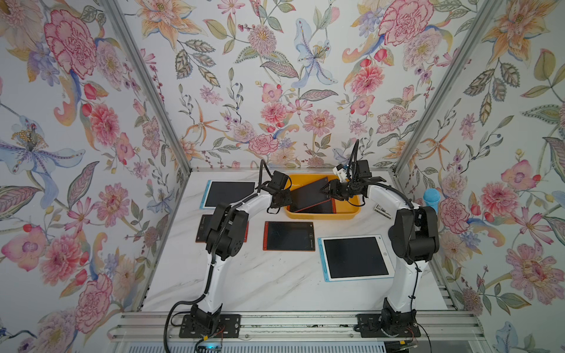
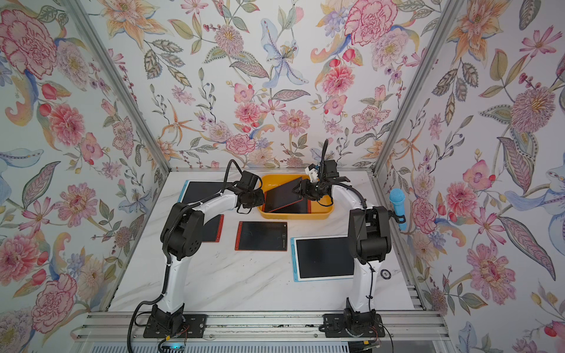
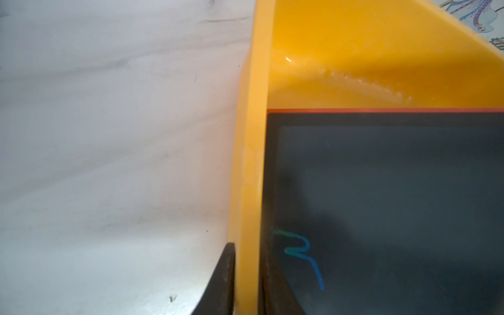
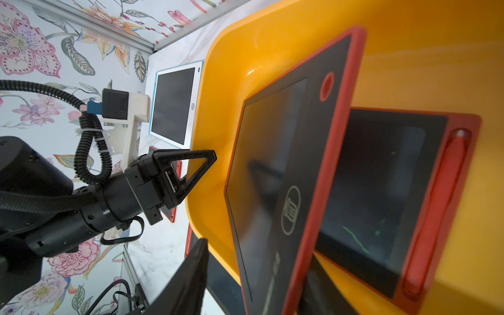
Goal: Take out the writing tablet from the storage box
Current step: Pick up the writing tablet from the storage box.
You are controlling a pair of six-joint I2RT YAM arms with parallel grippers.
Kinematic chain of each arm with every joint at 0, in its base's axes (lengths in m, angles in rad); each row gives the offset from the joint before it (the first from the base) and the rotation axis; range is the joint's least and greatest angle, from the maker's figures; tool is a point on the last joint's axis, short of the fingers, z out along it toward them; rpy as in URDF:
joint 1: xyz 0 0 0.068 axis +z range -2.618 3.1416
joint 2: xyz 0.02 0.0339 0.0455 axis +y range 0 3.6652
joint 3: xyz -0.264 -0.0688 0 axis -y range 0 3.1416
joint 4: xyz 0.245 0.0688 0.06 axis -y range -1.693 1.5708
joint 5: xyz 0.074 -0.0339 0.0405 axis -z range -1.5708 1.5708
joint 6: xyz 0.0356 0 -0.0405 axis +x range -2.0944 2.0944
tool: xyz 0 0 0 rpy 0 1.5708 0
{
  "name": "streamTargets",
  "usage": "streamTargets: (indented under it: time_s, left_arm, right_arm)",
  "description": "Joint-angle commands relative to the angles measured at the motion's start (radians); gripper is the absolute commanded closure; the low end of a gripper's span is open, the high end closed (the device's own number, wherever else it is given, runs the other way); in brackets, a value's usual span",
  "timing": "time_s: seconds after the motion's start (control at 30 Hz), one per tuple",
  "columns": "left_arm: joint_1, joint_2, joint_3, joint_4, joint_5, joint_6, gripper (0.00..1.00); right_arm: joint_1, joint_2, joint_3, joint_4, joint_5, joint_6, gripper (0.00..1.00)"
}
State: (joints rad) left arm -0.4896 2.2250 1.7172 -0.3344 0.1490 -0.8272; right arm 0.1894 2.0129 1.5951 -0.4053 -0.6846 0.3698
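The yellow-orange storage box (image 1: 321,215) stands at the back middle of the table in both top views. A red-framed writing tablet (image 1: 308,194) lies tilted in it, its right end raised. A second red-framed tablet (image 1: 324,209) lies flat beneath. My left gripper (image 3: 249,286) is shut on the box's left rim (image 3: 251,163), one finger outside and one inside. My right gripper (image 4: 259,272) is open around the tilted tablet's (image 4: 272,163) raised end. One finger is under its red edge, the other stands apart over it.
Outside the box lie a red-framed tablet (image 1: 289,236) at mid-table, a blue-and-white one (image 1: 354,257) at the right, another blue-and-white one (image 1: 229,194) at the back left, and a red one (image 1: 201,229) partly under the left arm. A blue microphone-shaped thing (image 1: 431,198) hangs by the right wall.
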Motion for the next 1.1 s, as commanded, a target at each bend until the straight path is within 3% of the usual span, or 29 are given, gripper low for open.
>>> streamTargets:
  time_s: [0.0,0.5,1.07]
  left_arm:
    - [-0.011,-0.056,-0.026,0.020,-0.018,-0.026,0.82]
    - [0.000,-0.035,0.007,0.015,-0.042,-0.024,0.91]
    - [0.022,0.003,0.095,-0.011,-0.044,-0.022,0.92]
  right_arm:
    - [0.010,-0.028,-0.019,0.011,-0.002,0.003,0.61]
    - [-0.010,-0.041,-0.033,0.035,0.013,0.041,0.94]
    - [-0.094,-0.104,-0.024,0.039,-0.001,0.080,1.00]
